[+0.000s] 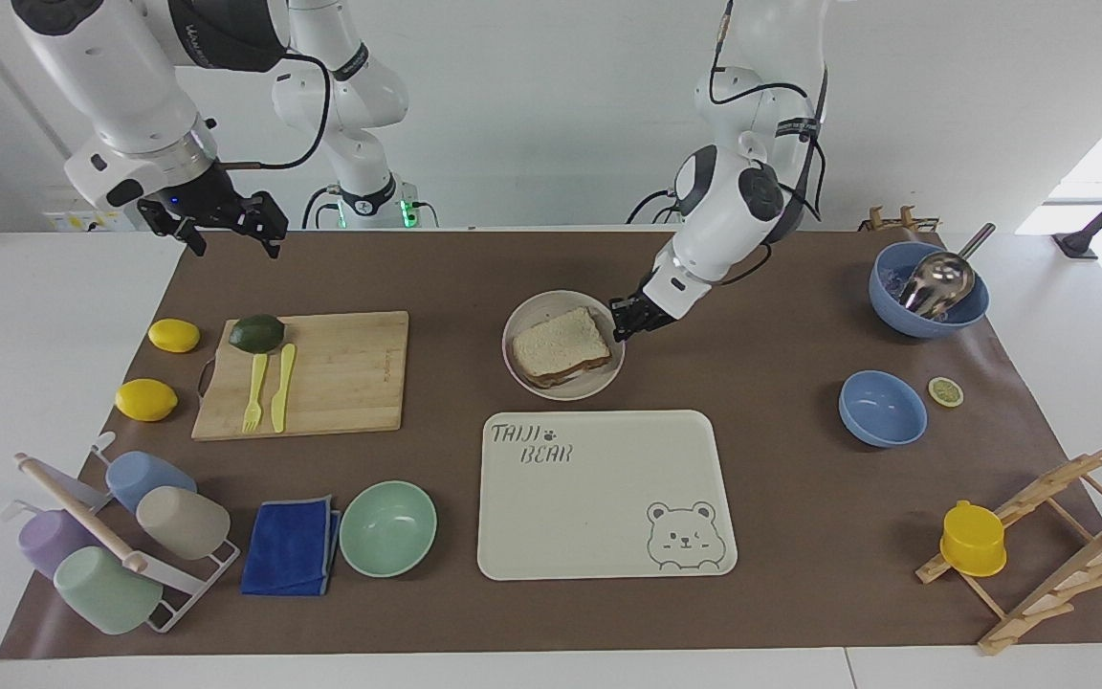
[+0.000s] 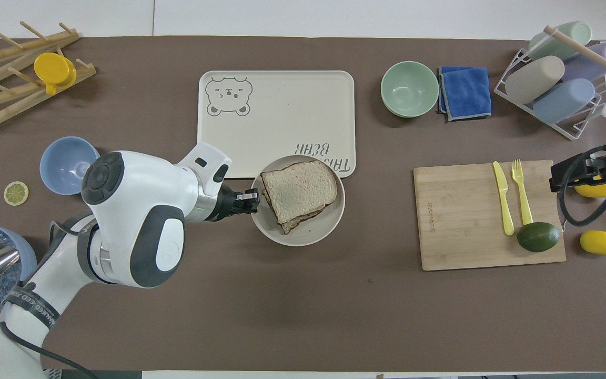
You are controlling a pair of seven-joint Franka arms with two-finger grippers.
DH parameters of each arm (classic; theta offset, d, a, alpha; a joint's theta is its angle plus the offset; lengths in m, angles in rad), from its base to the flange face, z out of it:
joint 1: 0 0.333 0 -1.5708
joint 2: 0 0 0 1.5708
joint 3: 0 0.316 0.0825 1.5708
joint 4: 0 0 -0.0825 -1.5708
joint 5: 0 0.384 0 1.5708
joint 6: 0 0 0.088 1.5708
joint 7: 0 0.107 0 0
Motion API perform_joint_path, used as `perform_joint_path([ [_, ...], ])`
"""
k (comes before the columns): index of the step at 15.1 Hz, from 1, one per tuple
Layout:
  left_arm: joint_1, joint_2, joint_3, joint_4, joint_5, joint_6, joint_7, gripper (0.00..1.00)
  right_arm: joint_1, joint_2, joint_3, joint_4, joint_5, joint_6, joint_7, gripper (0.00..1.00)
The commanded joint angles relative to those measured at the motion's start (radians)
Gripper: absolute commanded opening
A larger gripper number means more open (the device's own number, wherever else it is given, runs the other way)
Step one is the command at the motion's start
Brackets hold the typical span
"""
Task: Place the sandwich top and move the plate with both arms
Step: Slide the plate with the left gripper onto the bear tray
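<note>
Two white jointed arms are seen at the brown-covered surface [image 1: 781,498]. One round beige-grey plate [image 1: 527,321] is held by its rim at the edge toward the left arm's end of the surface, pinched between the fingers of the left gripper [image 1: 629,317]. The plate is lifted off the surface; in the overhead view its edge overlaps the nearer rim of the single cream tray [image 2: 276,95] with the bear drawing. On the plate one sandwich top [image 1: 559,342] is seen, a roughly square slice of pale speckled bread with a brown crust, laid on a second slice whose crust shows beneath it. The right gripper [image 1: 224,218] is held in the air over the corner of the surface at the right arm's end, its fingers spread and empty; this arm waits. Counted elsewhere are three bowls, one mint-green [image 1: 387,528] and two blue, the larger blue one [image 1: 924,316] holding a metal scoop; two lemons [image 1: 145,399] and one lemon slice [image 1: 945,391]; one avocado [image 1: 256,332], one yellow fork and one yellow knife on a single wooden cutting board [image 1: 341,373]; one blue cloth [image 1: 291,547]; and four cups in a white rack [image 1: 183,524].
</note>
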Motion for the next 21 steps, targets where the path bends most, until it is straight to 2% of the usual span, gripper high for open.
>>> perform_joint_path([
  [1, 0.06, 0.136, -0.004, 0.206, -0.001, -0.097, -0.008, 0.0, -0.015, -0.008, 0.005, 0.006, 0.018, -0.019, -0.031, 1.0],
  [6, 0.102, 0.392, 0.01, 0.496, 0.003, -0.119, -0.01, 0.0, -0.015, -0.008, 0.005, 0.006, 0.018, -0.017, -0.032, 1.0],
  [8, 0.102, 0.464, 0.035, 0.561, 0.016, -0.111, -0.008, 0.0, -0.015, -0.008, 0.005, 0.006, 0.018, -0.018, -0.032, 1.0],
  [10, 0.122, 0.469, 0.035, 0.561, 0.03, -0.102, -0.007, 0.0, -0.015, -0.008, 0.005, 0.006, 0.018, -0.016, -0.032, 1.0],
  [13, 0.117, 0.472, 0.035, 0.526, 0.042, 0.001, -0.007, 0.0, -0.015, -0.008, 0.005, 0.006, 0.018, -0.016, -0.032, 1.0],
  [21, 0.116, 0.469, 0.039, 0.481, 0.085, 0.045, 0.001, 0.0, -0.015, -0.008, 0.005, 0.006, 0.018, -0.016, -0.032, 1.0],
])
